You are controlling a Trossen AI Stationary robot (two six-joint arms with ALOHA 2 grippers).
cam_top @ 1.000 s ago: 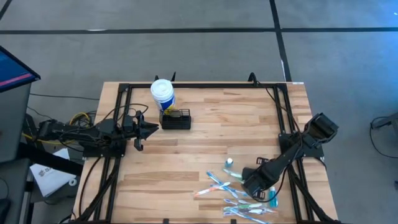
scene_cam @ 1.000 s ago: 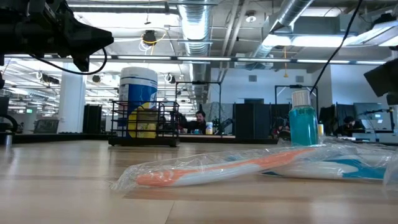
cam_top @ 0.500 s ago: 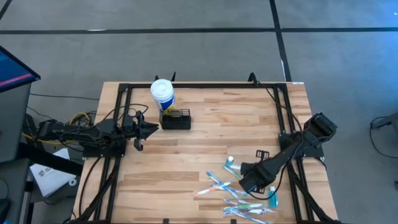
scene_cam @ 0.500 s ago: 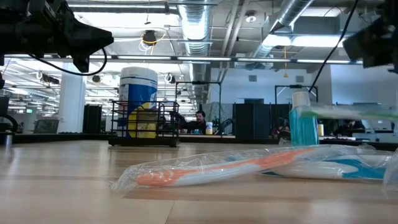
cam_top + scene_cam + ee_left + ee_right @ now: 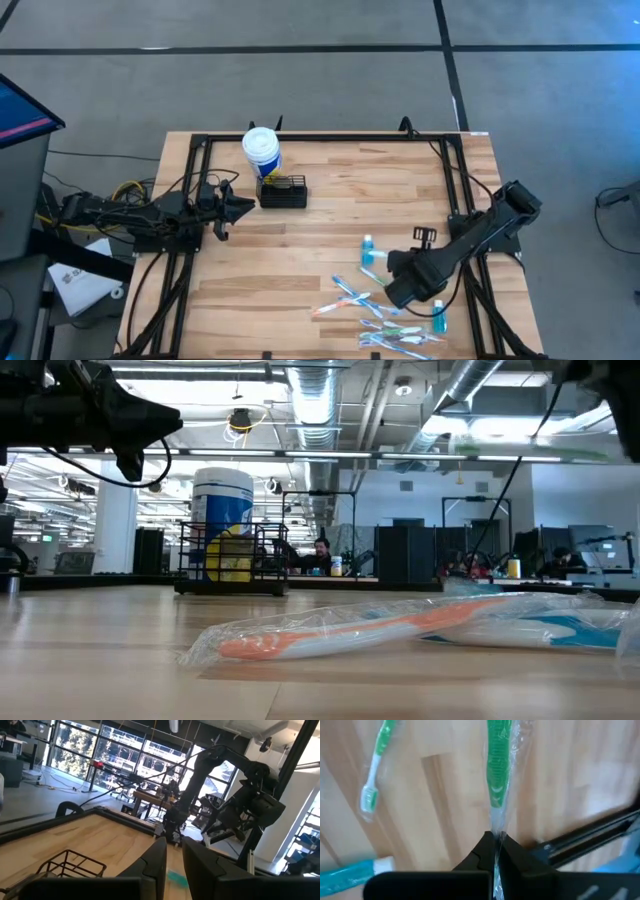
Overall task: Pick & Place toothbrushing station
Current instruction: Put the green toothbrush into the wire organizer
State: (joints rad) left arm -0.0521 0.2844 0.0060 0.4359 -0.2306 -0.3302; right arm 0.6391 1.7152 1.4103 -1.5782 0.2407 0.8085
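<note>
The toothbrushing station (image 5: 282,191) stood at the table's (image 5: 400,190) 11 o'clock, touching a white tub (image 5: 261,150); its contents could not be told; wrapped toothbrushes (image 5: 375,318) lay at 5 o'clock; right gripper (image 5: 495,851) pinched a green wrapped toothbrush (image 5: 496,775); left gripper (image 5: 250,203) hovered at 9 o'clock, fingers slightly parted, empty.

No words, brand names or numbers can be read anywhere in these views. The white tub (image 5: 222,495) behind the black wire caddy (image 5: 232,560) carries a blue and yellow label, but its print is too small to make out.
</note>
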